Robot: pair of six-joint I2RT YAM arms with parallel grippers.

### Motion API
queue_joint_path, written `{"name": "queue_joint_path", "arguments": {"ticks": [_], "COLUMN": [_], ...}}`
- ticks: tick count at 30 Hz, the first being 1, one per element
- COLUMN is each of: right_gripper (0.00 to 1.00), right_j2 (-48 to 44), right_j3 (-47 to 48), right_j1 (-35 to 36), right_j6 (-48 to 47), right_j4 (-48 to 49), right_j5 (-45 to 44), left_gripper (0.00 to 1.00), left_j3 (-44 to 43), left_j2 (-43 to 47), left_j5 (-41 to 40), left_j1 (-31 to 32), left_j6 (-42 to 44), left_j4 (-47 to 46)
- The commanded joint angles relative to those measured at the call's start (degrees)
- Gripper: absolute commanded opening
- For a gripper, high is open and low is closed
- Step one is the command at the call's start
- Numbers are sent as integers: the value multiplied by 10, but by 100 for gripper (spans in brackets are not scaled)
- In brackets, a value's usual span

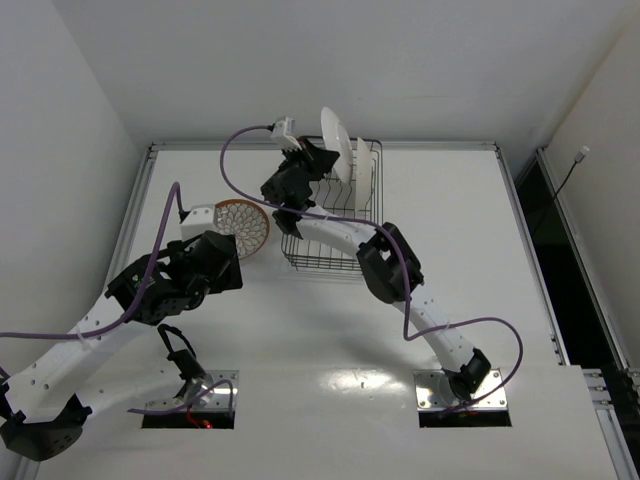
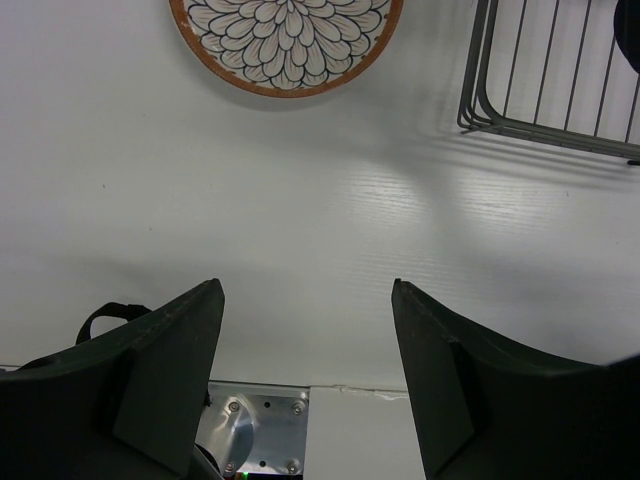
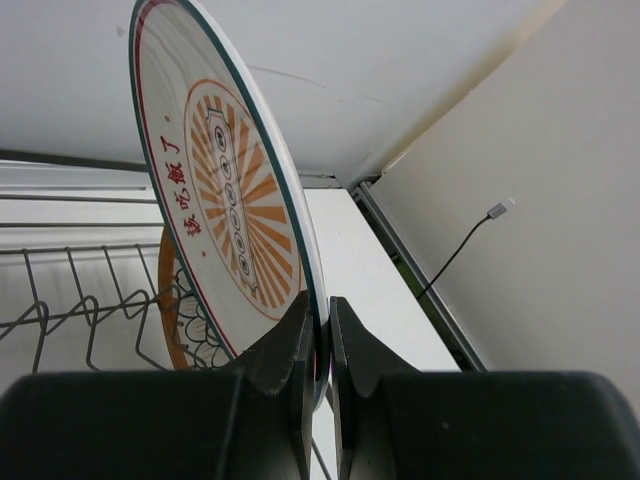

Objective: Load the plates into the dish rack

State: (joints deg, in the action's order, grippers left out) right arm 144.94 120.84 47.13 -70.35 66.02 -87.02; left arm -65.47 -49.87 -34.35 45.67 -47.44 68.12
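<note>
Table (image 1: 450, 250): the rack and one flat plate are carried on the white table, with both arms bolted at its near edge.
Dish rack (image 1: 320, 262): it is set at the far middle of the table, its long side running away from the arms, so that plates can be slotted on edge between the tines.
Right arm (image 1: 400, 270): it is stretched forward across the rack, which brings its plate over the far end.
Sunburst plate (image 3: 225, 200): it is held on edge, slightly tilted, above the rack's far end and not yet between the tines. The edge-on hold is judged to suit a straight drop into a slot.
Brown plate on the table (image 2: 286, 35): it lies flat and face up, just left of the rack and apart from it, within the left arm's reach.
White plate in the rack (image 3: 175, 300): it is seen standing among the tines beside the sunburst plate, and it is probably seated, though little of its face shows.
Right jaws: they are pinched narrow on the sunburst plate's lower rim, one on each face.
Left jaws: they are spread wide with nothing between them, hanging over bare table short of the flat plate.
</note>
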Motion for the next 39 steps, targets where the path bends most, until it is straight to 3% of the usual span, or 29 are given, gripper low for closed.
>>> {"name": "queue_joint_path", "arguments": {"ticks": [1, 21, 35, 39], "right_gripper": [0, 0, 0, 9], "right_j2": [1, 17, 11, 11], "right_j3": [21, -24, -109, -115], "right_j1": [9, 19, 24, 24], "right_j6": [0, 0, 0, 0], "right_j4": [47, 87, 179, 202], "right_j5": [-170, -176, -176, -176], "left_gripper": [65, 65, 65, 65], "left_j3": [-7, -7, -7, -12], "left_j2": [1, 1, -4, -4], "left_j5": [-9, -9, -9, -9], "left_j1": [5, 5, 5, 5], "left_j6": [-1, -1, -1, -1], "left_j4": [3, 14, 19, 25]}}
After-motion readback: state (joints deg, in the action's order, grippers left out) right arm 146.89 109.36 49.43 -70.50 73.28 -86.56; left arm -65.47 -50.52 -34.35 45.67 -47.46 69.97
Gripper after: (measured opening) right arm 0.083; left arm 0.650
